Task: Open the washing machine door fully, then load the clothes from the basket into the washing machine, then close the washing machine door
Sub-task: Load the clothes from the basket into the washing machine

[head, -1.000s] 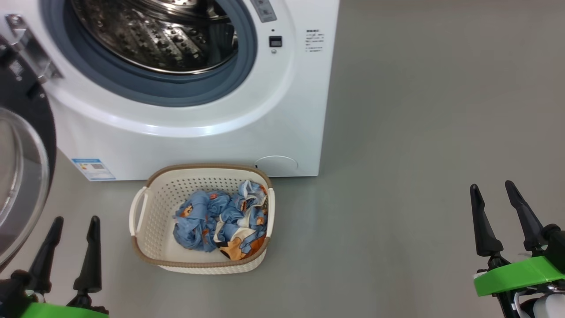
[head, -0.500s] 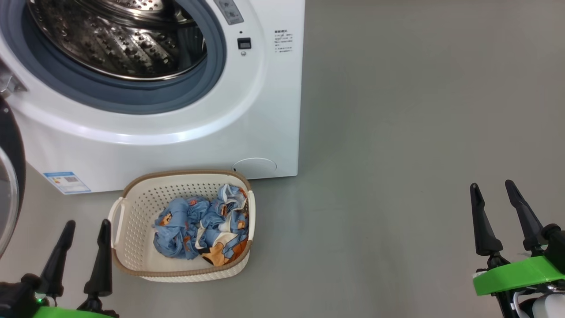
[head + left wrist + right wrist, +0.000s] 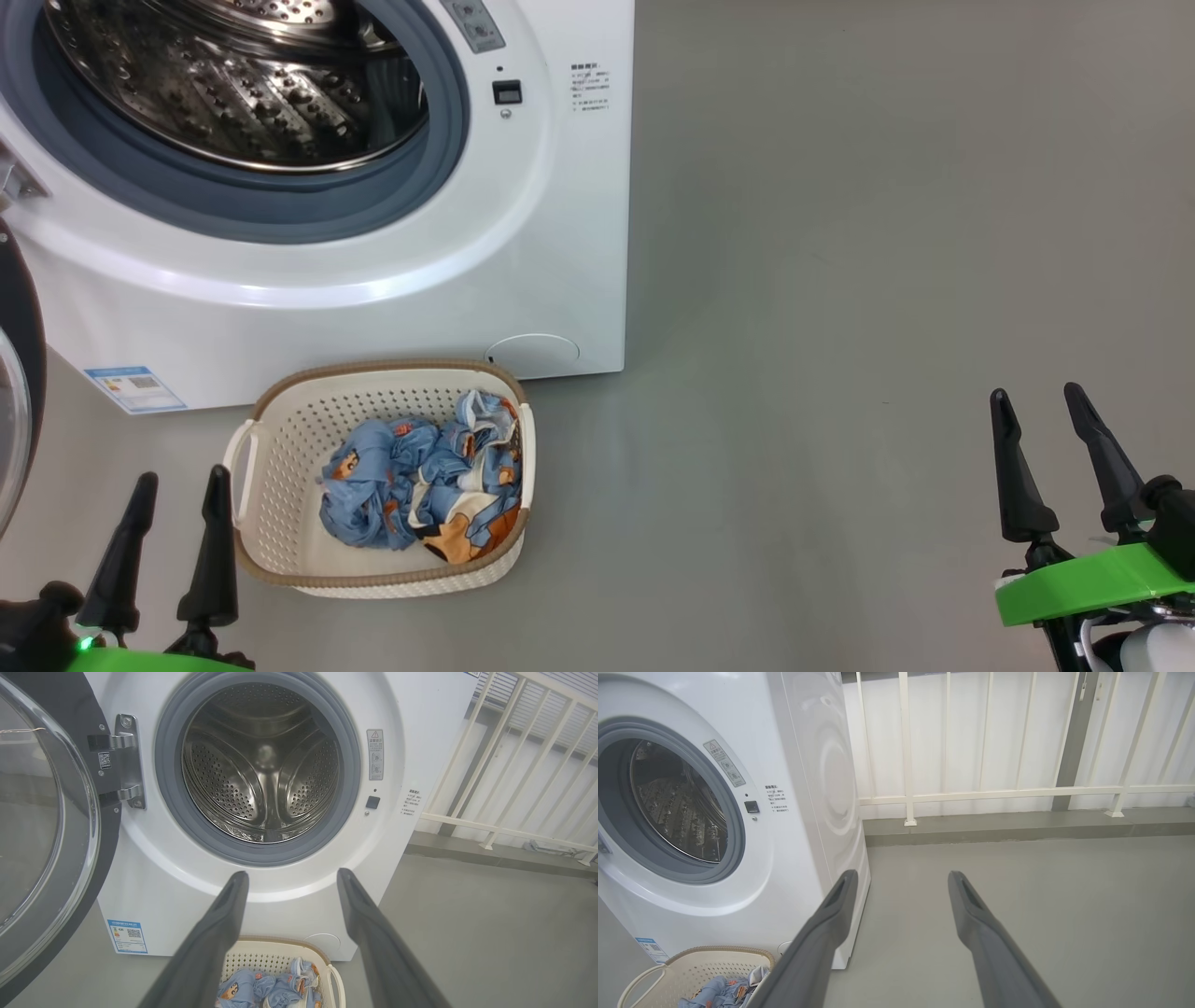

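The white washing machine (image 3: 523, 215) stands at the upper left, its steel drum (image 3: 233, 84) exposed. The washing machine door (image 3: 42, 826) hangs swung open on the left, black ring and glass bowl showing. On the floor in front sits the cream basket (image 3: 280, 448) holding the light-blue printed clothes (image 3: 420, 485). My left gripper (image 3: 179, 483) is open just left of the basket, nothing between its fingers. Far off at the lower right my right gripper (image 3: 1034, 396) is open and empty over bare floor. The left wrist view looks into the drum (image 3: 264, 765) between open fingers (image 3: 233, 896).
Grey floor (image 3: 840, 327) stretches to the right of the machine. A white railing (image 3: 994, 793) on a low kerb runs behind it. A blue energy label (image 3: 135, 387) and a round white flap (image 3: 532, 353) mark the machine's lower front.
The head camera has turned right, so the machine, door and basket have slid left in the picture. Both grippers remain open and keep their places.
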{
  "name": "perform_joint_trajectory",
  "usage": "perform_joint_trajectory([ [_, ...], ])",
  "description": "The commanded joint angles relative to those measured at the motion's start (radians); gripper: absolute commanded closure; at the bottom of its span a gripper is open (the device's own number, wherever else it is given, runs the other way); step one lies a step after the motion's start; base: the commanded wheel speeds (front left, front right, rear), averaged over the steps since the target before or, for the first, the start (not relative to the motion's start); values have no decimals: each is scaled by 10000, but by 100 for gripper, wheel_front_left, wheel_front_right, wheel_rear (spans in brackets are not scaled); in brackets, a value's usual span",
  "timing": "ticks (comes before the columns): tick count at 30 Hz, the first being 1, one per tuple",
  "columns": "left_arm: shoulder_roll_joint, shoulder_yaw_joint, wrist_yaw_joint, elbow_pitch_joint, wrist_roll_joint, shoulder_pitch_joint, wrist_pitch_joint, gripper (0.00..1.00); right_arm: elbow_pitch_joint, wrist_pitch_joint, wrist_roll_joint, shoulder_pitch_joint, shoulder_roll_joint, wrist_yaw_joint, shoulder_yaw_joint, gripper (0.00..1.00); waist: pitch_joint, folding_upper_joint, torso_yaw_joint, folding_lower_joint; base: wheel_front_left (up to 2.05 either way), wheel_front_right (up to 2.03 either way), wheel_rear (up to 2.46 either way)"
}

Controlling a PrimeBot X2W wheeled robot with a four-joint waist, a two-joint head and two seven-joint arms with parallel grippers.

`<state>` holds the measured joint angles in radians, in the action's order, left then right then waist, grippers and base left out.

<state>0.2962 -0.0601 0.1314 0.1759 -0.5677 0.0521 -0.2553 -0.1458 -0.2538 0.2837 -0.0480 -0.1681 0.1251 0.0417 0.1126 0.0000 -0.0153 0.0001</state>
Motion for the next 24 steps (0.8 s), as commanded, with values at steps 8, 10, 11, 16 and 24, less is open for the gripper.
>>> perform_joint_trajectory([
  [8,333,175,-8,-111,-224,97,-65,0,249,-80,-29,-19,-153,56,-196,0,3,0,44,-1,1,-4,3],
  [10,357,132,-8,-120,-277,95,-65,0,248,-80,-29,-35,-157,56,-215,0,1,0,47,-1,17,-64,47],
  [11,366,124,-8,-128,-299,95,-65,0,250,-80,-29,-41,-161,56,-221,0,2,0,50,-1,26,-96,70],
  [16,408,80,-8,-153,-348,108,-65,0,259,-80,-29,-48,-166,56,-218,0,18,0,69,-1,50,-149,100],
  [24,488,100,-8,-158,-405,193,-65,0,283,-80,-49,-105,-126,56,-221,0,99,0,66,-1,84,-196,112],
])
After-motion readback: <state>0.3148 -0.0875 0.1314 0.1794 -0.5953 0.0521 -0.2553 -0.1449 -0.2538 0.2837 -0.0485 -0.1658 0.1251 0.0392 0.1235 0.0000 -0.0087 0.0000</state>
